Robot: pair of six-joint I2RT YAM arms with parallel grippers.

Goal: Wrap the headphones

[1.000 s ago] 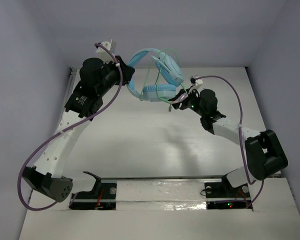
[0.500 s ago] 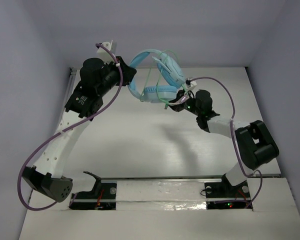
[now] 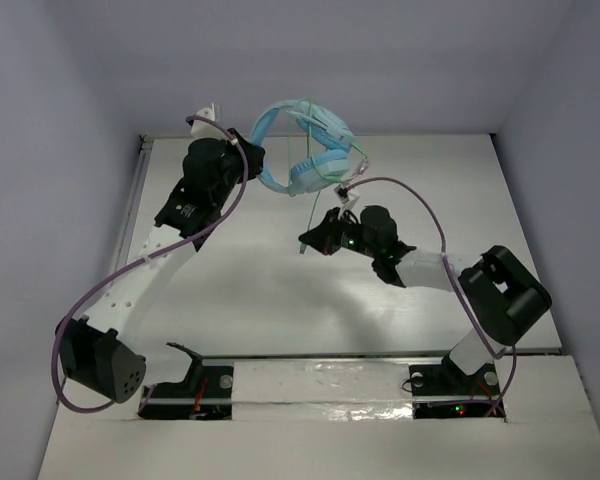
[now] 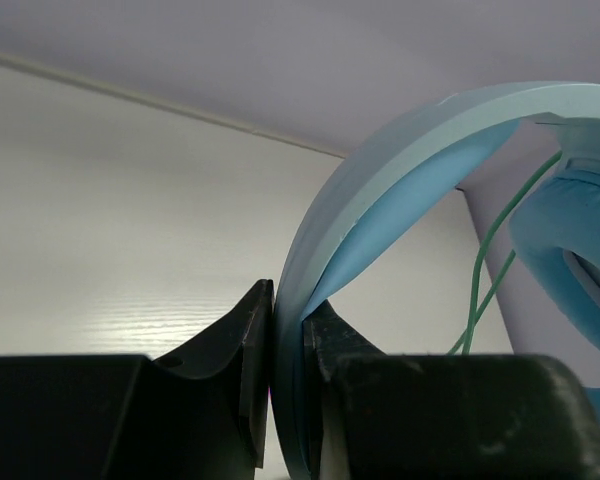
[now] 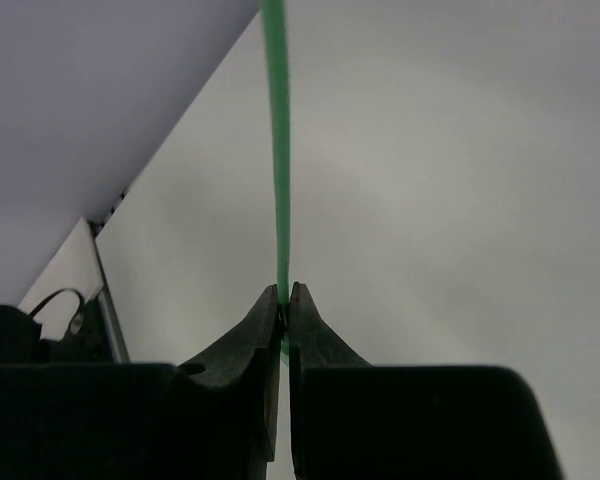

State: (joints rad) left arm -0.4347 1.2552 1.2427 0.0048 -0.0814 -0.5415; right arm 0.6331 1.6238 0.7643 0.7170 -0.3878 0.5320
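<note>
The light blue headphones [image 3: 313, 150] hang in the air over the table's far edge. My left gripper [image 3: 254, 162] is shut on their headband [image 4: 400, 150], which stands edge-on between the jaws of the left gripper [image 4: 287, 300]. One padded cup [image 4: 575, 250] shows at the right of the left wrist view. The thin green cable [image 3: 318, 200] loops round the cups and runs down to my right gripper [image 3: 306, 240], below the headphones. In the right wrist view the right gripper [image 5: 284, 295] is shut on the cable [image 5: 276, 150], which runs straight up from the tips. The plug is hidden.
The white table [image 3: 280, 290] lies below both arms, walled at the back and sides. Thick purple arm cables [image 3: 140, 265] loop beside each arm. A metal rail [image 3: 320, 358] runs along the near edge by the arm bases.
My right gripper has shut on the green cable and drawn it left and nearer, away from the cups. The left arm has shifted slightly right, turning the headphones.
</note>
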